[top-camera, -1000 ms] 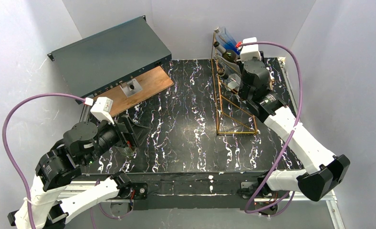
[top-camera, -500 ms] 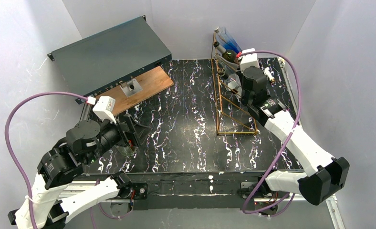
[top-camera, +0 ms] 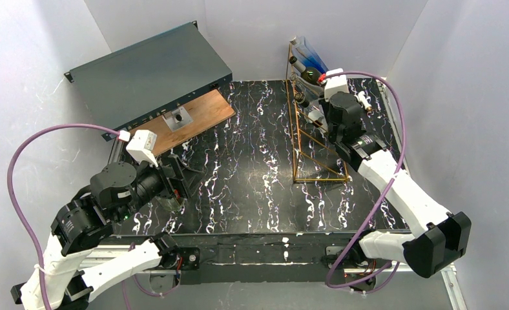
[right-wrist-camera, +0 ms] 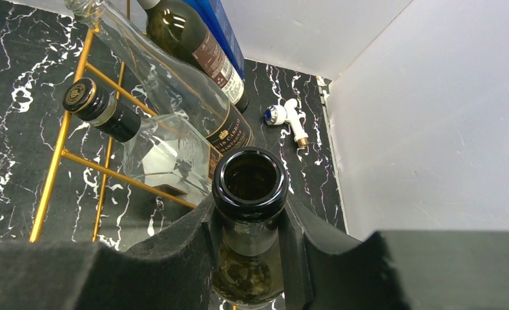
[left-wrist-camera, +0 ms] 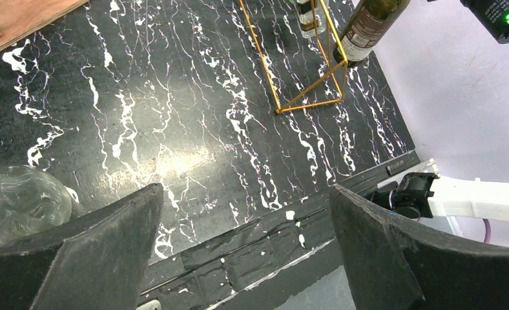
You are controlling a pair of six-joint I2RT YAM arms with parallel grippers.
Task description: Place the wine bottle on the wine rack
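wine rack [top-camera: 314, 150] right, box [top-camera: 150, 74] back left

Dark green wine bottle [right-wrist-camera: 250, 177], uncorked, gripped by neck, beside upright gold wire wine rack [right-wrist-camera: 110, 171].

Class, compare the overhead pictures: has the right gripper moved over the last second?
Yes. Against the fixed wine rack, the right gripper, jaws shut on the wine bottle, has shifted towards the near table edge, uncovering a white stopper.

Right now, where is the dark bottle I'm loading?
Right wrist view: the dark bottle is clamped by its neck in the right gripper, at the far right of the table, just right of the gold wine rack.
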